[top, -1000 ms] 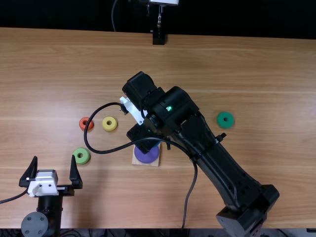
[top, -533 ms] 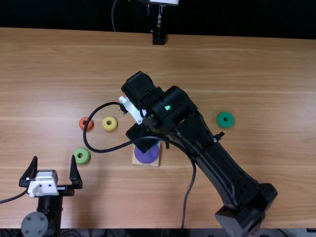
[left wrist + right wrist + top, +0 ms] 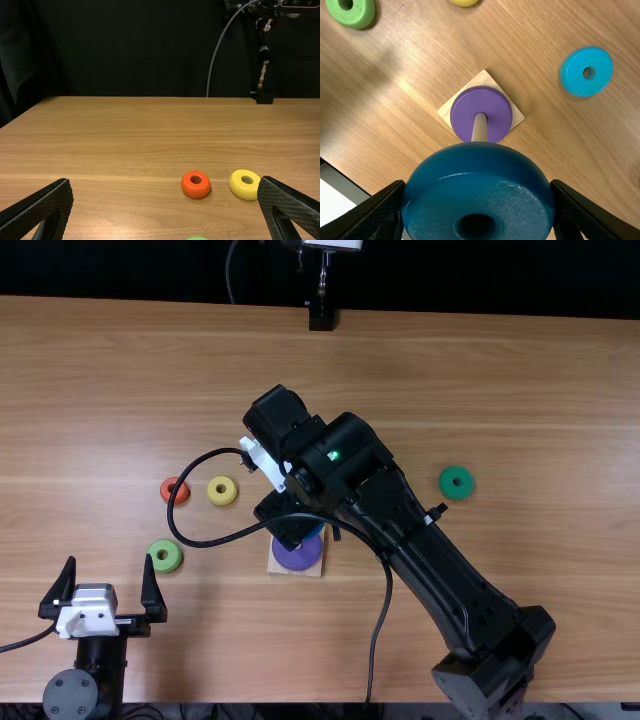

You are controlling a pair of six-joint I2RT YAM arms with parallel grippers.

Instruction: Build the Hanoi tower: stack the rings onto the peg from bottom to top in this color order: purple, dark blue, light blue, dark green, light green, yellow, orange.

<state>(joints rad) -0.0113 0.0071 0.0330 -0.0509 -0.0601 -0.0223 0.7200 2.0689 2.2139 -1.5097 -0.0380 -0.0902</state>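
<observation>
- Just now the right tool [image 3: 479, 192] stayed almost still in the top view, fingers parted around the dark blue ring [image 3: 480, 172] and gripping it: probably lining up.
- Right wrist view: peg [image 3: 479, 128] through the purple ring [image 3: 465, 112]; light blue ring [image 3: 573, 75] beside.
- Top view, from purple: dark green ring [image 3: 457, 494] at two o'clock.
- Left tool [image 3: 110, 561]: wide open, empty.

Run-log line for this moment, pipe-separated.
Right end effector: gripping dark blue ring, near peg, not seated | purple ring: on peg | left end effector: open, empty | next, likely: seat dark blue
</observation>
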